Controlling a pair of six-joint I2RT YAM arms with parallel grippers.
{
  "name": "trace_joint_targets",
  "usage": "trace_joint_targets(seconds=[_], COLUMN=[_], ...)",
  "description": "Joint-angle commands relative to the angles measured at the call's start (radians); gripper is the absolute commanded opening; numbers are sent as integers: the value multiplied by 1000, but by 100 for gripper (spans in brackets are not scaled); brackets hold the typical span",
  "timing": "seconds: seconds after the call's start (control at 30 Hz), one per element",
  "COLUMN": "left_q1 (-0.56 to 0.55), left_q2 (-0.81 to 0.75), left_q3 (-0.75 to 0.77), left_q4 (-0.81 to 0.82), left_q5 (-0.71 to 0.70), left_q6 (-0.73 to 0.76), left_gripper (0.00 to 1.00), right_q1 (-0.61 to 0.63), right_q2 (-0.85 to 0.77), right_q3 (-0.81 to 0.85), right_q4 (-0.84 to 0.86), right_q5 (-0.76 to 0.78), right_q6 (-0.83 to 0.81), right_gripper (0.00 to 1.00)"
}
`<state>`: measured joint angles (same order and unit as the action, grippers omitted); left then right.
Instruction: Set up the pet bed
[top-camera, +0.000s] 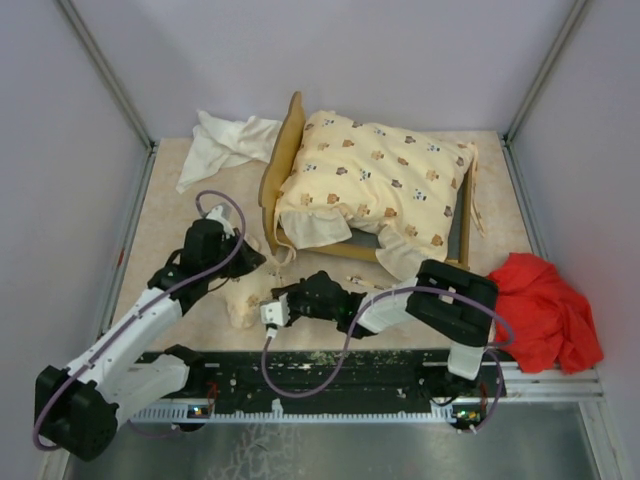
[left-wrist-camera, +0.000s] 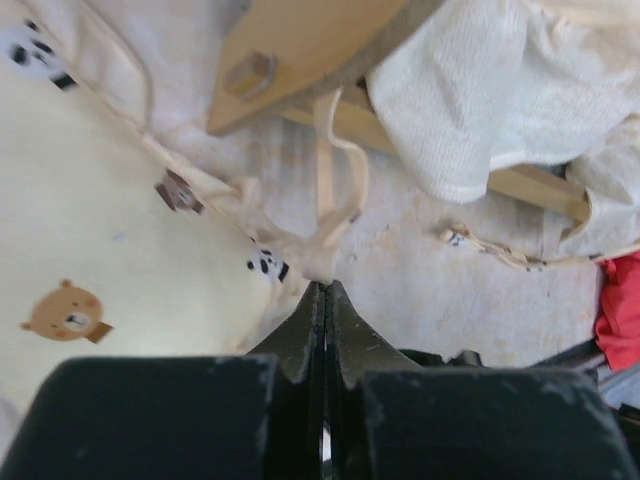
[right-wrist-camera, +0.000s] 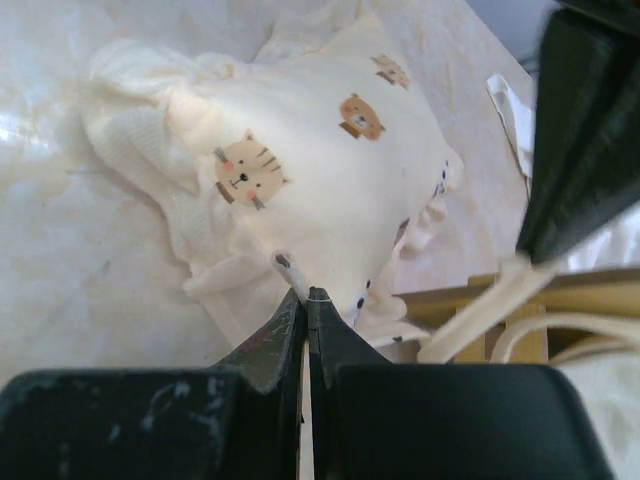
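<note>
Risks, with left pincer (left-wrist-camera: 323, 288) and right pincer (right-wrist-camera: 305, 295) both pressed together at the edge of the small pillow (right-wrist-camera: 330, 170) on the tabletop (top-camera: 160, 230) in front of the bed frame (top-camera: 283, 150), snagging a loose tie (left-wrist-camera: 325, 170) and dragging the crooked cushion (top-camera: 380, 170) off.

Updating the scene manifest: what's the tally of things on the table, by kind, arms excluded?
Wooden bed frame: 1
Printed cushion: 1
Small pillow: 1
Plain white cloth: 1
Crumpled red cloth: 1
Total: 5
</note>
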<state>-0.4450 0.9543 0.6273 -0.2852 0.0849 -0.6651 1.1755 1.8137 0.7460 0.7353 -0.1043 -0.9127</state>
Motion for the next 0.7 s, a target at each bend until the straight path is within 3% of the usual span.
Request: trace_joint_targets(seconds=[0.0, 0.07, 0.13, 0.27, 0.53, 0.67], left_q1=[30, 32, 34, 35, 43, 52], left_q2=[-28, -22, 3, 22, 45, 16], left_q3=[38, 13, -10, -70, -74, -93], left_q4=[-73, -68, -72, -32, -58, -81], left_q5=[-23, -1, 32, 94, 47, 14], left_q6=[71, 64, 60, 25, 24, 22], left_gripper=[0, 0, 0, 0, 0, 0], right_q1=[-32, -100, -155, -175, -190, -192], right_q2=[-133, -153, -200, -181, -191, -333], right_q3=[-104, -169, -165, -29, -21, -107], right_q4=[259, 377, 377, 117, 103, 189], right_q5=[27, 16, 21, 134, 307, 449], right_q6=[332, 501, 611, 612, 669, 674], right_gripper=[0, 0, 0, 0, 0, 0])
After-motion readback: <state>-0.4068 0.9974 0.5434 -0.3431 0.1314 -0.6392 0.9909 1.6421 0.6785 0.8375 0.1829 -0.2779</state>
